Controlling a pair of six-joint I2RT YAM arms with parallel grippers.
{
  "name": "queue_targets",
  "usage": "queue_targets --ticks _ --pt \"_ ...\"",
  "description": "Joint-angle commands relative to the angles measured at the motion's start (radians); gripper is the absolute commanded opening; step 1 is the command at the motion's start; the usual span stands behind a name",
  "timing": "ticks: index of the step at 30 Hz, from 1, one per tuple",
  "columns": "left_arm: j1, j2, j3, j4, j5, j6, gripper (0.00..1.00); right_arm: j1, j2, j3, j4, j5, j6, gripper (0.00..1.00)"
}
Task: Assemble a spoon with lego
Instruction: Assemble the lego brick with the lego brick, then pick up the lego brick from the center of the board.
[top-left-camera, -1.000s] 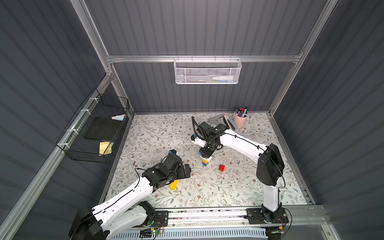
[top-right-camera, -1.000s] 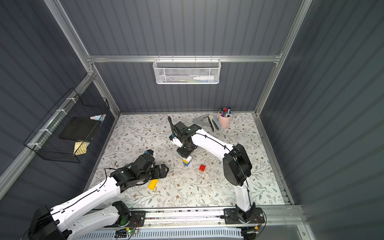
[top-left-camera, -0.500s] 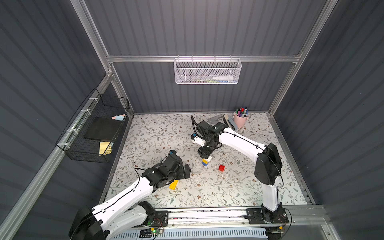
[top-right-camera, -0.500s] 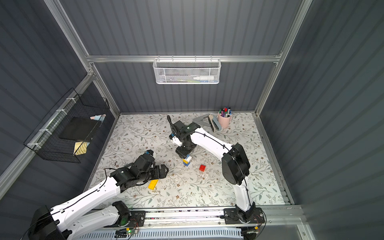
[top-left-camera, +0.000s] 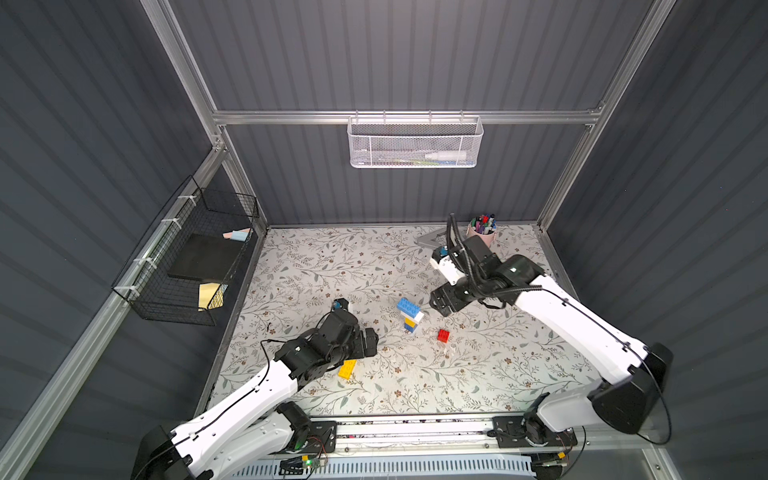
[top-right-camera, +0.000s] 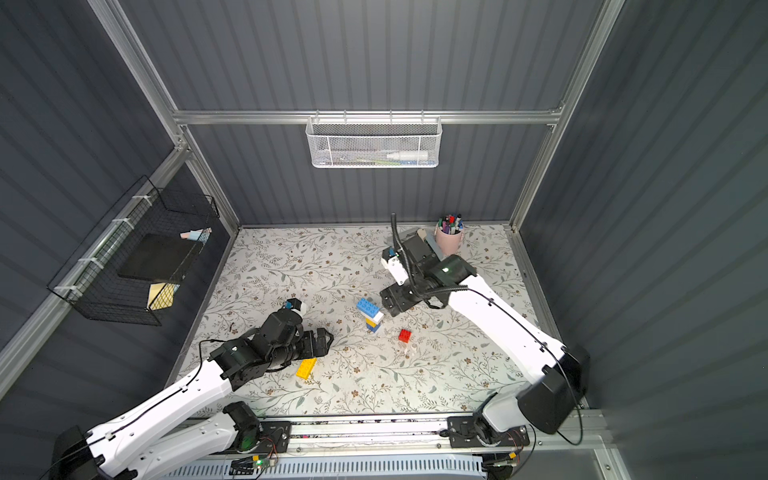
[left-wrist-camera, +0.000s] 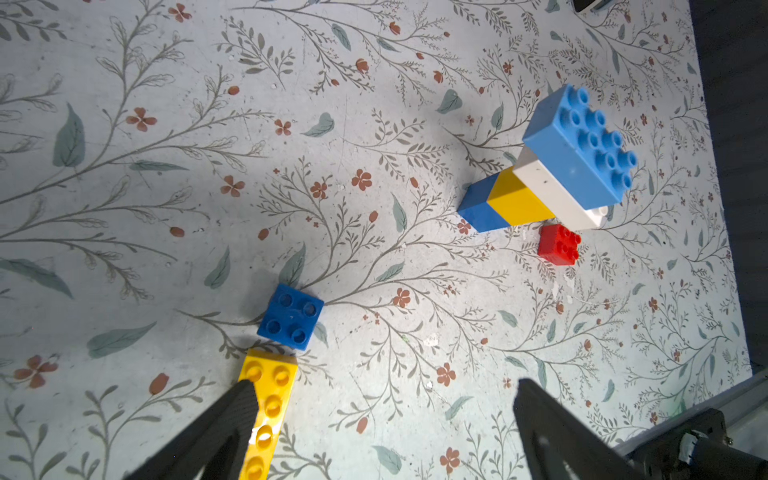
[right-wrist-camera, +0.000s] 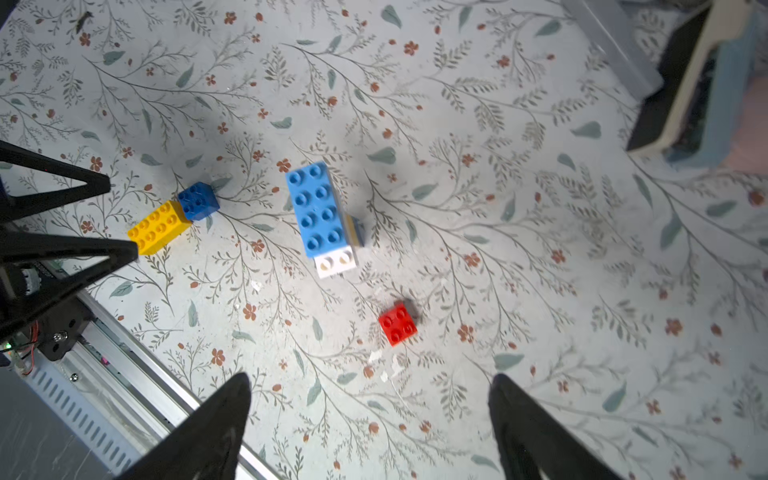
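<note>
Standing upright near the middle of the floral mat (top-left-camera: 503, 374) is the partly built spoon (top-left-camera: 409, 316) (top-right-camera: 370, 314). From the base up it shows a blue brick, a yellow brick, a white oblong and a light-blue eight-stud oblong on top (left-wrist-camera: 575, 145) (right-wrist-camera: 318, 210). The white layer sticks out past one end of the top brick, with two of its studs exposed.

Loose bricks:
- The red square brick (top-left-camera: 443, 335) (top-right-camera: 404, 336) (right-wrist-camera: 397, 323) lies near the spoon on the side toward the robot's base rail. It touches nothing.
- The yellow oblong brick (top-left-camera: 347, 369) (top-right-camera: 306, 368) (right-wrist-camera: 158, 226) lies flat beside the left arm.
- A dark blue square brick (left-wrist-camera: 291, 316) (right-wrist-camera: 198, 200) sits against one end of the yellow one. It is hidden in both top views.

Left gripper (top-left-camera: 369, 343) (left-wrist-camera: 384, 387): fingers spread wide with nothing between them. In the left wrist view one finger overlaps the yellow oblong's edge, but contact cannot be confirmed.

Right gripper (top-left-camera: 441, 302) (right-wrist-camera: 372, 379): fingers wide apart and empty. It hangs high above the mat to the right of the spoon and is clear of it.

A pink pen cup (top-left-camera: 482, 233) stands at the mat's far edge, well apart from the bricks.
</note>
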Motion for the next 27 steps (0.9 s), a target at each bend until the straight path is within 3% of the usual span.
queue_targets --ticks 1,8,11,27 --pt "0.007 -0.023 -0.025 -0.017 -0.012 0.009 0.99 0.001 -0.059 -0.135 0.029 -0.013 0.130 0.90" --pt "0.006 -0.021 -0.055 0.024 0.021 -0.007 0.99 0.000 -0.079 -0.360 0.070 -0.039 0.254 0.88" --pt "0.006 -0.022 -0.053 0.020 0.026 -0.007 0.99 0.006 0.013 -0.345 0.001 -0.041 0.301 0.87" --pt "0.006 -0.051 -0.061 -0.013 0.012 -0.022 0.99 0.044 0.333 -0.316 0.114 0.096 0.313 0.84"
